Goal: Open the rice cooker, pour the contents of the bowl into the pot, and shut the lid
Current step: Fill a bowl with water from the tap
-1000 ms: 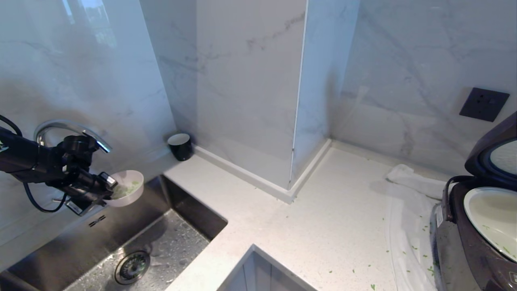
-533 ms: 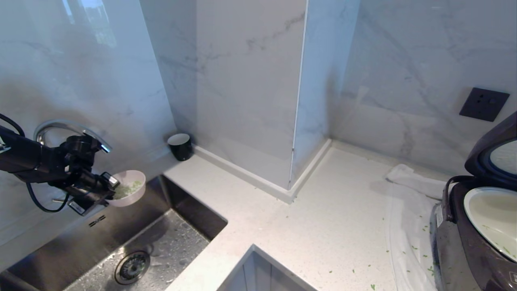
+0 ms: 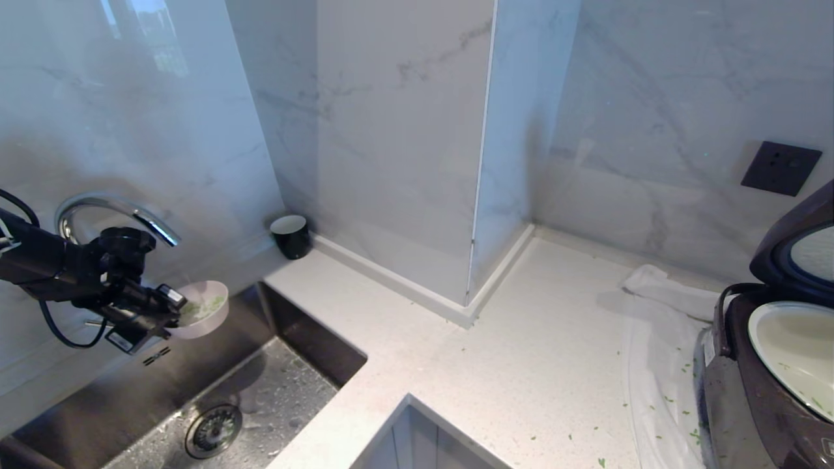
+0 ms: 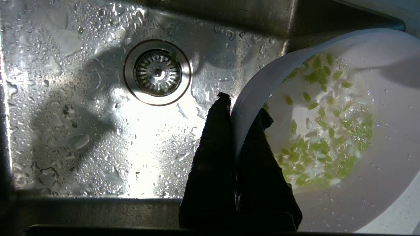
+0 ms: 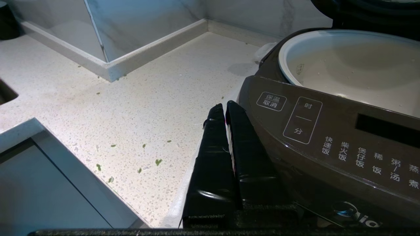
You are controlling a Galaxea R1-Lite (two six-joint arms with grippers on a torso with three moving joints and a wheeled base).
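Observation:
My left gripper [image 3: 172,307] is shut on the rim of the pale pink bowl [image 3: 210,317] and holds it in the air over the sink's back left corner. In the left wrist view the left gripper [image 4: 243,106] has one finger inside and one outside the bowl [image 4: 377,183]. Green chopped contents [image 4: 328,141] lie wet in it. The rice cooker [image 3: 749,391] stands at the far right with its lid [image 3: 791,251] raised and its cream pot [image 3: 791,352] exposed. My right gripper [image 5: 223,105] is shut and empty, beside the rice cooker's [image 5: 328,137] front panel.
Below the bowl lies the wet steel sink [image 3: 273,391] with its drain [image 3: 213,431], and a chrome faucet [image 3: 111,208] arches behind my left arm. A black cup [image 3: 290,236] stands by the marble column. A white cloth [image 3: 664,290] and scattered green bits lie near the cooker.
My left gripper has sunk slightly over the sink with the bowl in it. The cooker and the rest of the scene have not moved.

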